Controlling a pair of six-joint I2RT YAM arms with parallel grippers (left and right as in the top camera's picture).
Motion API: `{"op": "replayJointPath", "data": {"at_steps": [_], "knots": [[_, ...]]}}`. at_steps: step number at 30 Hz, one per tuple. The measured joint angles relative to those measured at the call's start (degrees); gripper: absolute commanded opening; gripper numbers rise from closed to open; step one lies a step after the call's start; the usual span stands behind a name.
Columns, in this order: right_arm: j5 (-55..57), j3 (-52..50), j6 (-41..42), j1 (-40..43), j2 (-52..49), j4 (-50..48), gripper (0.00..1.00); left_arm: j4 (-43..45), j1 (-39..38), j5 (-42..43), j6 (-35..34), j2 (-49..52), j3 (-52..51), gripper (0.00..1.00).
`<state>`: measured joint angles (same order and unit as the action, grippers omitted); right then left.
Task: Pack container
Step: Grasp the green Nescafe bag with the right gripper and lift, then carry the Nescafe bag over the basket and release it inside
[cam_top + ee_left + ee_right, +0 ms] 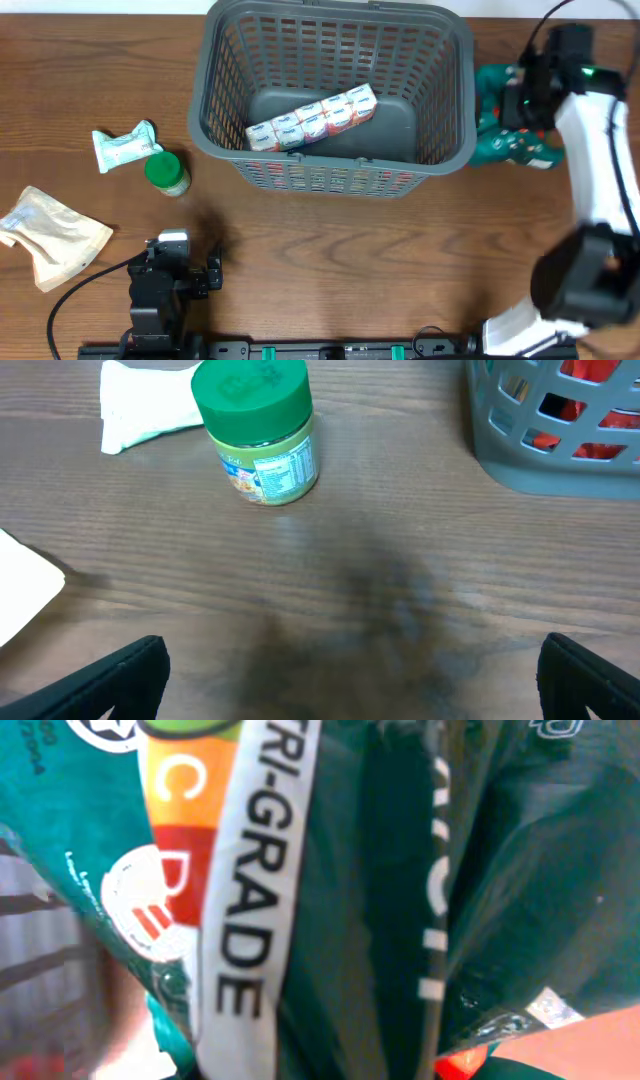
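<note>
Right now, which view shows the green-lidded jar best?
Left wrist: the jar stands close and whole, lid and label clear. Overhead shows it small, left of the basket. Right wrist shows only a green bag.

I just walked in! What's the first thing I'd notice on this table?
The big grey basket at the far middle of the table, with a row of little cartons lying inside. Just right of it, the right gripper is shut on a shiny green bag, and a green-lidded jar stands off to the left.

Large dark-grey lattice basket (222, 90), upright, open-topped, far centre.
</note>
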<state>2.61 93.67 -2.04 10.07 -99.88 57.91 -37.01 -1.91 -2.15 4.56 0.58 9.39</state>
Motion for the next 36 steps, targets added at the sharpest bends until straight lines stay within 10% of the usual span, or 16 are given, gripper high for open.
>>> {"op": "replayJointPath", "data": {"at_steps": [20, 36], "knots": [[-1.38, 9.94, -2.6, -3.15, 26.84, 4.42, 0.02, 0.0, 0.0, 0.0, 0.0, 0.0, 0.0, 0.99], [-8.83, 14.05, -8.35, -22.51, 26.43, 0.87, 0.02, 0.0, 0.0, 0.0, 0.0, 0.0, 0.0, 0.99]]}}
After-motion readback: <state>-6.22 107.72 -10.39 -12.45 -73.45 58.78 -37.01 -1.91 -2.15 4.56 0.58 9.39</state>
